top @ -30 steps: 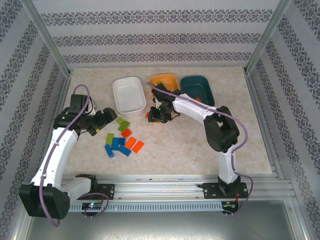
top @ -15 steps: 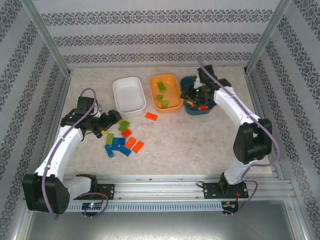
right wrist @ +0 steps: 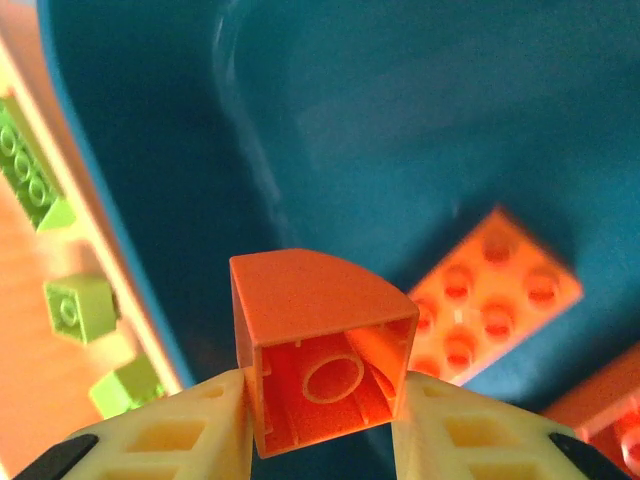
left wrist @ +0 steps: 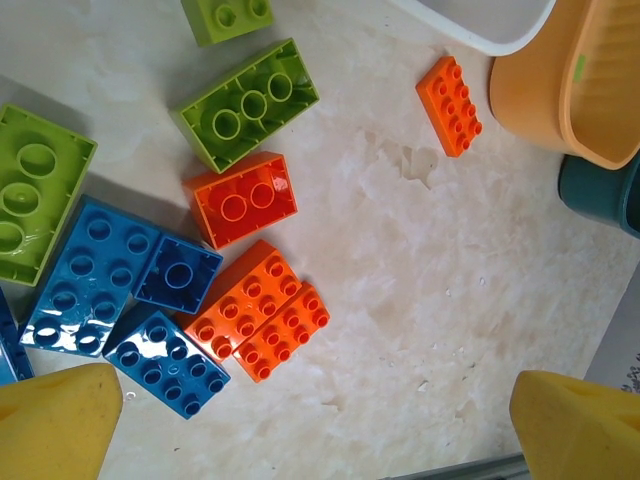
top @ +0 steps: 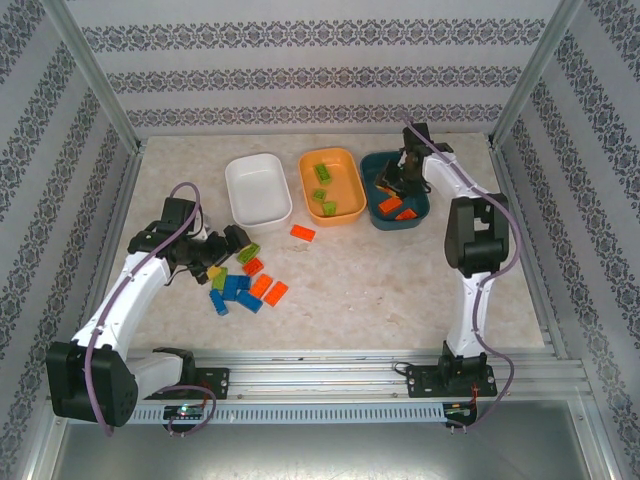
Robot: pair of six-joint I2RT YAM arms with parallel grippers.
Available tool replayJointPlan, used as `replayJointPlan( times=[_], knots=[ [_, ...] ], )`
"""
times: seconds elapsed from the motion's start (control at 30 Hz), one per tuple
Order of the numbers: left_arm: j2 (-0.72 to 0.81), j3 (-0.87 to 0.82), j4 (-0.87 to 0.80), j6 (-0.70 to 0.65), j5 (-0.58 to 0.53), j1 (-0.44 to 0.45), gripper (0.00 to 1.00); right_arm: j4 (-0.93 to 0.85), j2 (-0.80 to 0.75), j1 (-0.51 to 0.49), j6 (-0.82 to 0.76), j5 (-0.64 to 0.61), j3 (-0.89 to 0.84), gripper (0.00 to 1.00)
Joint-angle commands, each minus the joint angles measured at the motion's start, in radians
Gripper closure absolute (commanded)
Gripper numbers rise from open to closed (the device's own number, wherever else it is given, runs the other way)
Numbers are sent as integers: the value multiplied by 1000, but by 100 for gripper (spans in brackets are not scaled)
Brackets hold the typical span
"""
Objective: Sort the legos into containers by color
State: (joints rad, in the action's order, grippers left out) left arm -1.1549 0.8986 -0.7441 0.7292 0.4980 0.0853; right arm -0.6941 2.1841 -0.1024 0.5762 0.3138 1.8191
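The loose legos lie in a heap at centre left: blue, orange and lime green bricks. One orange plate lies apart from them. My left gripper hovers at the heap's left edge, open and empty, its yellow fingertips spread wide. Over the teal dish, my right gripper is shut on an orange brick. Two orange bricks rest in that dish. The orange dish holds green bricks. The white dish holds no bricks.
The three dishes stand in a row at the back of the table. Patterned walls and metal posts close in the sides and back. Bare tabletop stretches from the centre to the right, in front of the dishes.
My right arm has swung from the table's middle, back and to the right, over the teal dish with the orange brick in its grip. The left gripper has crept toward the heap and opened wider.
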Motion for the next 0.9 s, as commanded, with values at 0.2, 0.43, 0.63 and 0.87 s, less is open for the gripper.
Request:
replayJointPlan(
  times=[0.2,0.43,0.63,0.87],
  knots=[
    [-18,47,-129,-100,-24,7,0,-80,139,6,-7,-37,196,63],
    [-41,49,-143,-130,-35,9,0,-107,181,6,-12,-43,231,59],
    [-40,50,-104,-130,-27,8,0,-121,171,4,-13,-55,230,50],
    [-46,69,-143,-139,-85,8,0,-132,49,2,-29,-81,179,42]
  ],
)
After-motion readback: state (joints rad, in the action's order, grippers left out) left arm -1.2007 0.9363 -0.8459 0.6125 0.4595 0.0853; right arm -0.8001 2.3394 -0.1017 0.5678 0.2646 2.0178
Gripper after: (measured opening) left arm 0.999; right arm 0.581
